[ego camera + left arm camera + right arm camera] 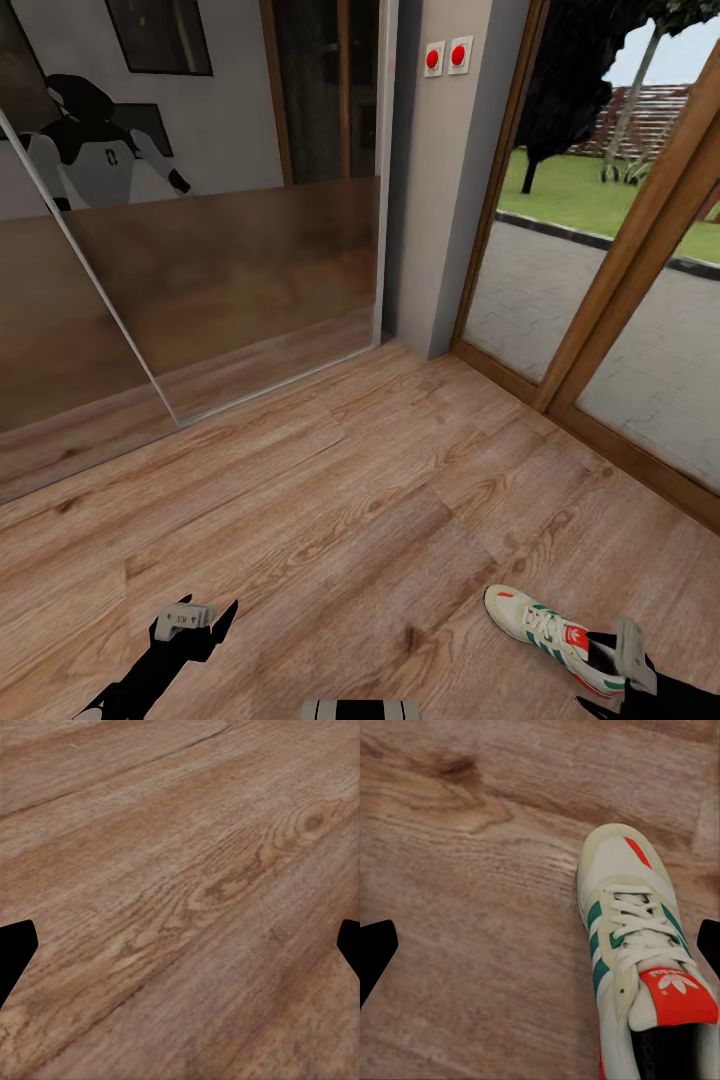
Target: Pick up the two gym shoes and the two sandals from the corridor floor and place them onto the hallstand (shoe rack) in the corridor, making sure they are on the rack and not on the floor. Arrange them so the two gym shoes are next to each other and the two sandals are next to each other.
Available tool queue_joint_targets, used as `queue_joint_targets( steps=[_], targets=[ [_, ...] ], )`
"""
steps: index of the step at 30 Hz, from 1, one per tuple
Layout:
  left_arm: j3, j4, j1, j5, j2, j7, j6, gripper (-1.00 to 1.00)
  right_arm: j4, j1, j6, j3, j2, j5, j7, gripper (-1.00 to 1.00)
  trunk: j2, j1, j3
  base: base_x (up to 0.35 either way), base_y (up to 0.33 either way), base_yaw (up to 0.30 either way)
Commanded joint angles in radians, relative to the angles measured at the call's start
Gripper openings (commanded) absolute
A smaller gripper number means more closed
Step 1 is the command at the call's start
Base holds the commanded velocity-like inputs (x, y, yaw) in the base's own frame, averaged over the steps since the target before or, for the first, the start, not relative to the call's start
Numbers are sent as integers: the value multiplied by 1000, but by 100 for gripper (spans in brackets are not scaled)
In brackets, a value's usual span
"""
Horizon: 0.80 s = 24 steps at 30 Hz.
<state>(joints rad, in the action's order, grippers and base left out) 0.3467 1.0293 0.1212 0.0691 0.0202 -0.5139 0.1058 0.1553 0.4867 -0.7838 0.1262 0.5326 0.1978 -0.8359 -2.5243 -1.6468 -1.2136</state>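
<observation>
So you are at the very start of the job. One gym shoe (548,630) lies on the corridor floor (360,510), down at about 5 o'clock in the head view. It sits flat, and its toe points up toward 10 o'clock. The heel end is tucked behind your right gripper (628,662), which hangs right above it.

In the right wrist view, the gym shoe (639,945) shows its white laces, green stripes and red tongue tag. The right fingers (376,952) are spread wide, one dark tip at each side of the picture. The shoe sits near one tip, not in the middle of the gap. Nothing is pinched yet.

Your left gripper (195,622) hangs low at about 7 o'clock in the head view. In the left wrist view its fingers (15,952) are spread wide too, with just bare wood floor (180,885) between them. It holds nothing.

A tall mirror (200,240) stands from 9 to 12 o'clock, and a glass door (610,300) at 2 o'clock.

I think the step now is grabbing this first shoe. Next, you may want to slide the right gripper over so the shoe sits between the tips. Then go down and squeeze it across its sides.
</observation>
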Motion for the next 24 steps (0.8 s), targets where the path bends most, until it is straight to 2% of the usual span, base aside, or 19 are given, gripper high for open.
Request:
queue_joint_targets(
  steps=[1,6,16,24],
  targets=[
    [0,0,0,0,0,0,0,100,0,0,0,-12,2,0,-9,100,0,0,0,0,0,0],
    [0,0,0,-1,0,0,0,100,0,-1,-2,-35,5,1,-26,100,0,0,0,0,0,0],
    [0,1,0,-1,0,0,-1,100,0,-2,-10,-51,8,1,-39,100,0,0,0,10,0,0],
    [0,1,0,0,0,0,-1,100,0,-2,-14,-57,8,0,-43,100,0,0,0,160,0,0]
  ],
)
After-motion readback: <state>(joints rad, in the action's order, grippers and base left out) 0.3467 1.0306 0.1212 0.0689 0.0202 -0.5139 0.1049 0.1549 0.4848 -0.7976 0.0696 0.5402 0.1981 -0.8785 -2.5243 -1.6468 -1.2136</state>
